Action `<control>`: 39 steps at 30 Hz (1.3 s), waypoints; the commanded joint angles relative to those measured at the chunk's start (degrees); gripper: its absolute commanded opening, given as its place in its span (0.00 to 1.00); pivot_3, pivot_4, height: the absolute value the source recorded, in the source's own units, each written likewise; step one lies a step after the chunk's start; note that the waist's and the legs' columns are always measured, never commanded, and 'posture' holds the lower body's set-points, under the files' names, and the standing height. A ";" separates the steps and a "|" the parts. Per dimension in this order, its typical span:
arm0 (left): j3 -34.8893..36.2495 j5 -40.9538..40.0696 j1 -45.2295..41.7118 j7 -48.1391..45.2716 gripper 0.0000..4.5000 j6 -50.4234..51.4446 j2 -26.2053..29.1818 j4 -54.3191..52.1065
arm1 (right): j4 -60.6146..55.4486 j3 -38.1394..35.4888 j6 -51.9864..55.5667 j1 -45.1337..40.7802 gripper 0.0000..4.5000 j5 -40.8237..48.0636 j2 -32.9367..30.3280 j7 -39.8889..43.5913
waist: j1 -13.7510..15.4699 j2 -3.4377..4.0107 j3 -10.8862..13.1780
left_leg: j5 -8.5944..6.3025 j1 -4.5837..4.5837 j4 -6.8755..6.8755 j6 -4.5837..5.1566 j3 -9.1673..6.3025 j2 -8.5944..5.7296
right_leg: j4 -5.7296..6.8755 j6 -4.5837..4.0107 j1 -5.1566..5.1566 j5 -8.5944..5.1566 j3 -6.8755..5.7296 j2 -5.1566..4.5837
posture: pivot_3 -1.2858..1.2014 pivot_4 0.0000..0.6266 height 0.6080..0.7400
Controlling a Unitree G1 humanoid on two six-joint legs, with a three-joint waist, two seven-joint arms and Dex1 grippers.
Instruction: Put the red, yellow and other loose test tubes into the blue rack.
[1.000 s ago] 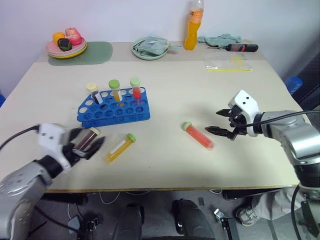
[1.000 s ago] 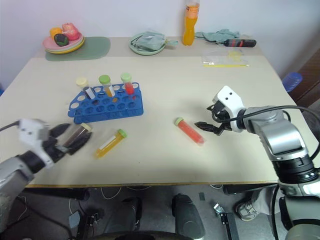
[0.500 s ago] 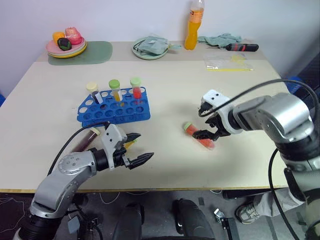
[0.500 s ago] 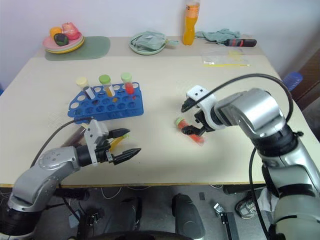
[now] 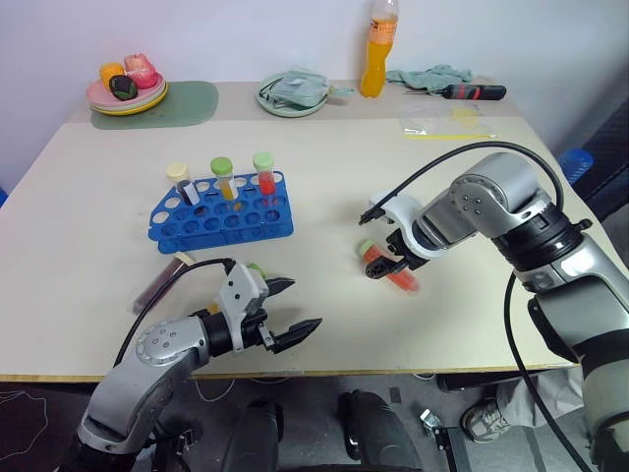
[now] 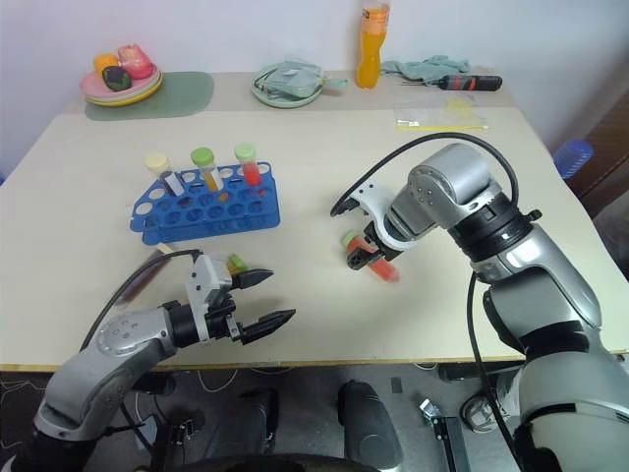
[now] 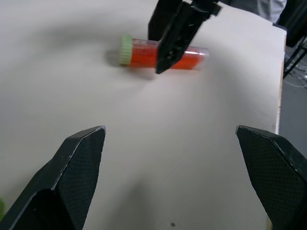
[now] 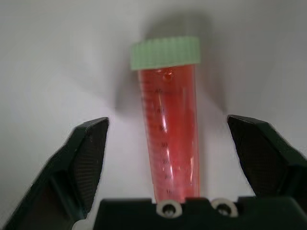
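Observation:
The blue rack (image 5: 221,208) stands left of centre with three capped tubes upright in its back row. A red test tube (image 8: 170,120) with a green cap lies right of centre. My right gripper (image 5: 383,264) points down over it, open, a finger on each side with gaps. The maroon tube (image 5: 159,283) lies in front of the rack's left end. Only the green cap (image 6: 237,263) and a bit of the body of the yellow tube peek out behind my left gripper (image 5: 303,305), which hovers open and empty near the front edge, aimed toward the red tube (image 7: 163,52).
Along the back stand a plate of fruit (image 5: 128,90) on a green mat (image 5: 177,103), a green plate with a cloth (image 5: 295,93), an orange bottle (image 5: 379,49), a screwdriver (image 5: 474,92) and a plastic bag (image 5: 447,125).
My left gripper swung right, away from the maroon tube, toward the table's middle front. My right gripper moved left and tipped downward over the red tube.

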 commanded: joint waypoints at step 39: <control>25.77 -3.93 10.22 8.70 1.00 -2.06 -1.00 -1.26 | 18.79 -21.25 -96.06 18.33 0.35 -44.13 45.95 13.08 | -0.15 -0.01 -0.01 | -0.10 0.10 -0.04 0.13 0.05 0.08 | 0.13 0.04 -0.02 0.00 0.03 0.03 | 0.52 0.24 1.00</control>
